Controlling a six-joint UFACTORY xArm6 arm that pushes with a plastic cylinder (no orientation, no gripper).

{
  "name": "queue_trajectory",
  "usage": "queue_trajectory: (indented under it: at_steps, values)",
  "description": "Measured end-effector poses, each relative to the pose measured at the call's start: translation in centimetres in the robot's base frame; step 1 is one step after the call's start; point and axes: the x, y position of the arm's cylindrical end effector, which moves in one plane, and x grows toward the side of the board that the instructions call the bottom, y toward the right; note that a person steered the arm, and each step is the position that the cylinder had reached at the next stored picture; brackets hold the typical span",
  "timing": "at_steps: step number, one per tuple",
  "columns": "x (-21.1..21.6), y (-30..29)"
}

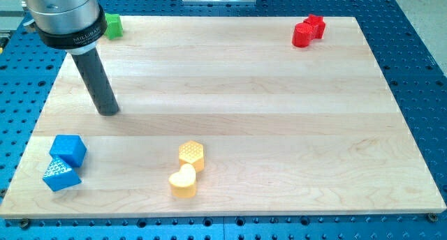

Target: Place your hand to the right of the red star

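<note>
The red star lies at the view's top right of the wooden board, touching a red cylinder-like block on its lower left. My tip rests on the board at the view's left, far to the left of and below the red star. It touches no block.
A green block sits at the top left corner, partly behind the arm. A blue cube and a blue triangular block lie at the bottom left. A yellow hexagon and a yellow heart lie at the bottom centre.
</note>
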Motion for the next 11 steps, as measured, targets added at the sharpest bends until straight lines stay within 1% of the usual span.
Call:
queue_trajectory:
  at_steps: [3,4,5,6,7,9,10,11]
  values:
    - [0.0,-0.3]
    - [0.3,1.1]
    - [-1.4,9.1]
    - [-1.7,16.1]
    - [-5.2,25.6]
    - [-17.5,41.4]
    - [-21.6,43.4]
    - [-23.7,43.3]
